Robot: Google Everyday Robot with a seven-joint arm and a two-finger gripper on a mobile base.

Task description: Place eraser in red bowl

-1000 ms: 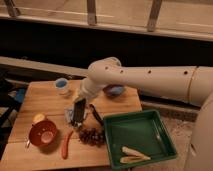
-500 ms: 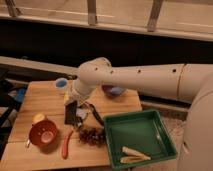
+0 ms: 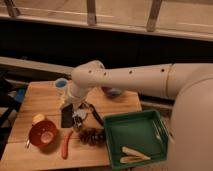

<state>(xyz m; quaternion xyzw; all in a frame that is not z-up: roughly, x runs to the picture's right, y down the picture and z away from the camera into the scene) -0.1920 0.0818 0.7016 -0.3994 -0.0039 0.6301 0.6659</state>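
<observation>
Pincer (image 3: 70, 111) at frame centre-left apparently clamps the eraser (image 3: 67, 116) above the surface (image 3: 45, 95); red bowl (image 3: 43, 134) lies lower left. Early release risks 1 miss.

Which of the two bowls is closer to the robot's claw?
The red bowl, at the table's front left, lies closer to the gripper. The bluish bowl sits farther back, partly hidden behind the arm.

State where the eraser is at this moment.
In the camera view the eraser is at the gripper above the wooden table, left of centre, just right of and above the red bowl and left of the grape cluster.
</observation>
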